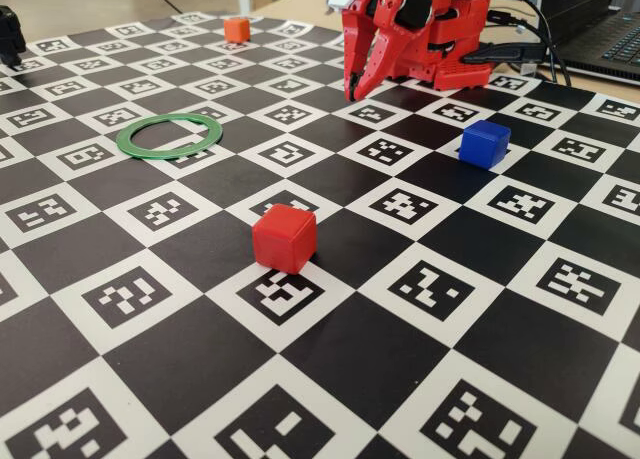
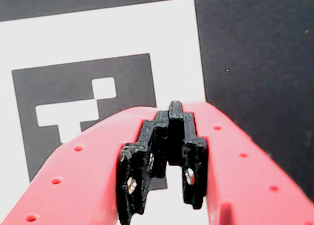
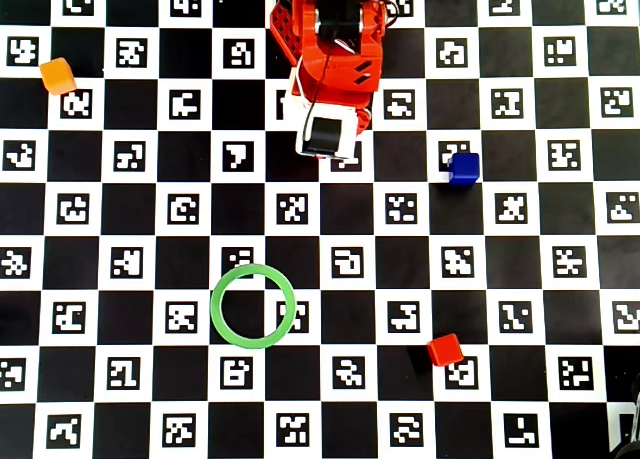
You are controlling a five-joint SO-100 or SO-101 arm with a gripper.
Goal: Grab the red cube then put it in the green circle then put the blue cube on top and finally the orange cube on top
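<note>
A: Looking down from the overhead view, you have the arm folded at 12 o'clock on the checkered surface [image 3: 100, 219]. Where does the end effector stand?

B: In the wrist view the end effector [image 2: 171, 110] has its two red fingers meeting at the tips, clenched on nothing, with a marker square of the board below. In the fixed view your end effector [image 1: 352, 91] points down just above the surface, close to the arm's base.

A: And the red cube?

B: Overhead, the red cube [image 3: 445, 350] sits around 4 o'clock from board centre, well apart from the arm. The fixed view has it nearest the camera [image 1: 284, 238], resting flat.

A: The ring?

B: The green circle [image 3: 253, 306] lies flat around 7 o'clock from centre, its middle open, to the left of the red cube and apart from it.

A: The other cubes?

B: The blue cube [image 3: 463, 167] rests at 2 o'clock, right of the arm. The orange cube [image 3: 58, 75] is out at 10 o'clock near the board's left edge.
</note>
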